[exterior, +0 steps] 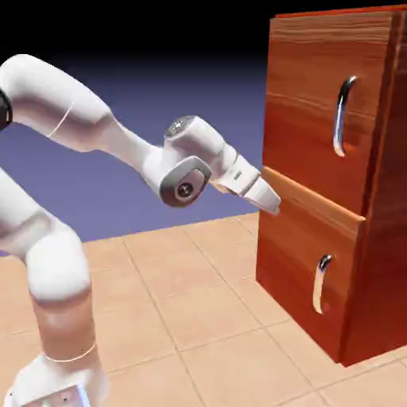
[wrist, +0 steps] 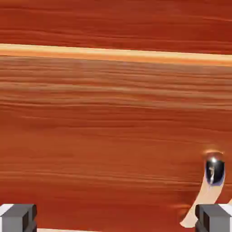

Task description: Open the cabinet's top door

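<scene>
Above the drawer [exterior: 306, 246] with 1 handle [exterior: 321, 284], the door [exterior: 318, 103] sits shut; the pincer [wrist: 117, 218], spread and empty, could snag that handle (wrong 1) if it advances low.

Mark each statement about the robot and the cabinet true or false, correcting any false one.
1. The gripper is open. True.
2. The lower panel sticks out slightly past the top door. True.
3. The top door stands wide open. False: it is shut.
4. The upper handle is gripped. False: nothing touches it.
5. The lower handle is lying on the floor. False: it is on the lower panel.
</scene>
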Controlling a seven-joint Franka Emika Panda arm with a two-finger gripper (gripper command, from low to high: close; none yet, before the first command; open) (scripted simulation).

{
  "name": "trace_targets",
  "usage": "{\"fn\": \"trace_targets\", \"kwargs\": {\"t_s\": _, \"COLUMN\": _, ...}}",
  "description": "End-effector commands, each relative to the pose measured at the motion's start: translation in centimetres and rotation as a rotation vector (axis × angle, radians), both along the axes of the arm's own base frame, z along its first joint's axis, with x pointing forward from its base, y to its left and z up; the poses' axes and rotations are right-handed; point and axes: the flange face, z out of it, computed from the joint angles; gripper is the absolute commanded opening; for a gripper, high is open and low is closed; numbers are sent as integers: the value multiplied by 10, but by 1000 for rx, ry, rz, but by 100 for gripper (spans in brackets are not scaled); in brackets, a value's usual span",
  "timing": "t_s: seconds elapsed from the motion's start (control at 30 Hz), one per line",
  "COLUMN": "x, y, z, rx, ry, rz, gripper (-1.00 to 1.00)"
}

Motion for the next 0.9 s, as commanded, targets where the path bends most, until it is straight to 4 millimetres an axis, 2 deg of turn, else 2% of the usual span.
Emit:
{"fn": "trace_targets", "kwargs": {"t_s": 0.0, "x": 3, "y": -4, "z": 10, "rx": 6, "ry": -42, "rz": 1, "gripper": 0}}
{"fn": "trace_targets", "kwargs": {"t_s": 0.2, "x": 16, "y": -35, "z": 61, "rx": 36, "ry": -284, "rz": 4, "gripper": 0}}
{"fn": "trace_targets", "kwargs": {"t_s": 0.37, "x": 20, "y": -66, "z": 94, "rx": 54, "ry": -475, "rz": 6, "gripper": 0}}
{"fn": "trace_targets", "kwargs": {"t_s": 0.6, "x": 19, "y": -112, "z": 126, "rx": 60, "ry": -721, "rz": 17, "gripper": 0}}
{"fn": "trace_targets", "kwargs": {"t_s": 0.67, "x": 19, "y": -112, "z": 126, "rx": 60, "ry": -721, "rz": 17, "gripper": 0}}
{"fn": "trace_targets", "kwargs": {"t_s": 0.83, "x": 69, "y": -110, "z": 126, "rx": 60, "ry": -721, "rz": 17, "gripper": 0}}
{"fn": "trace_targets", "kwargs": {"t_s": 0.87, "x": 69, "y": -110, "z": 126, "rx": 60, "ry": -721, "rz": 17, "gripper": -100}}
